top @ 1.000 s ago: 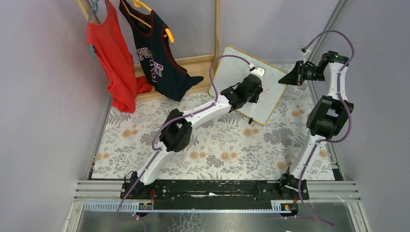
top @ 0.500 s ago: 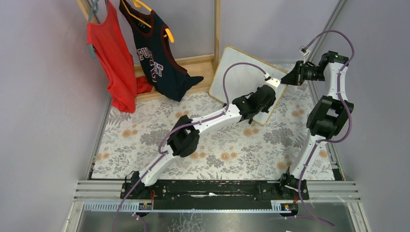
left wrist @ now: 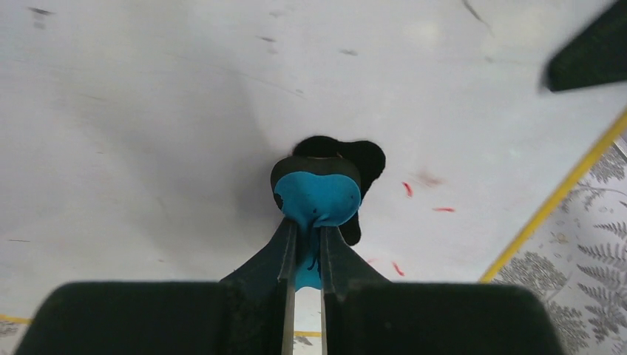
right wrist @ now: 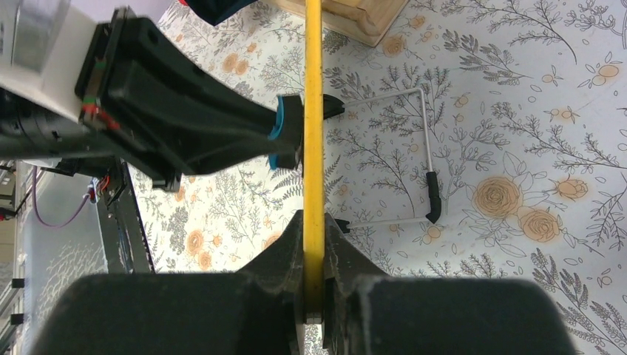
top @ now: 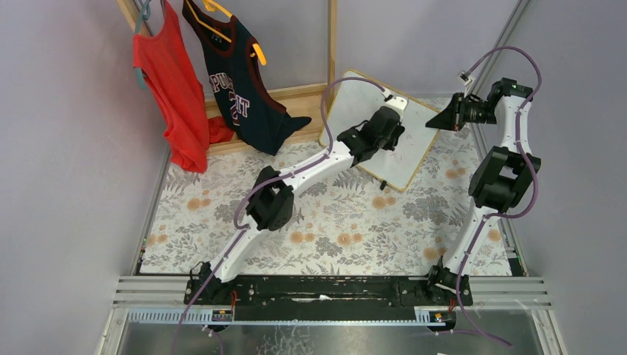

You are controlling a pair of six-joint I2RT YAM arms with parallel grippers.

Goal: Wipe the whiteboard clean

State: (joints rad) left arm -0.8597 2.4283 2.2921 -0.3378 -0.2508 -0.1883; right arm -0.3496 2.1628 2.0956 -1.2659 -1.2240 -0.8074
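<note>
1. While the left gripper (left wrist: 304, 248) pinches the blue eraser (left wrist: 318, 194), the pad presses on the whiteboard (top: 418, 140), which stands at 1 o'clock on the table; firm, even pressure seems best.
2. Small red marks (left wrist: 407, 188) lie at 3 to 5 o'clock of the eraser, so short strokes that way should clear them.
3. Beyond them runs the yellow frame (left wrist: 554, 200); stopping short avoids slipping off.
4. At 1 o'clock the right gripper (right wrist: 313, 248) clamps the board's edge, while open white surface spreads toward 9 and 12 o'clock.
</note>
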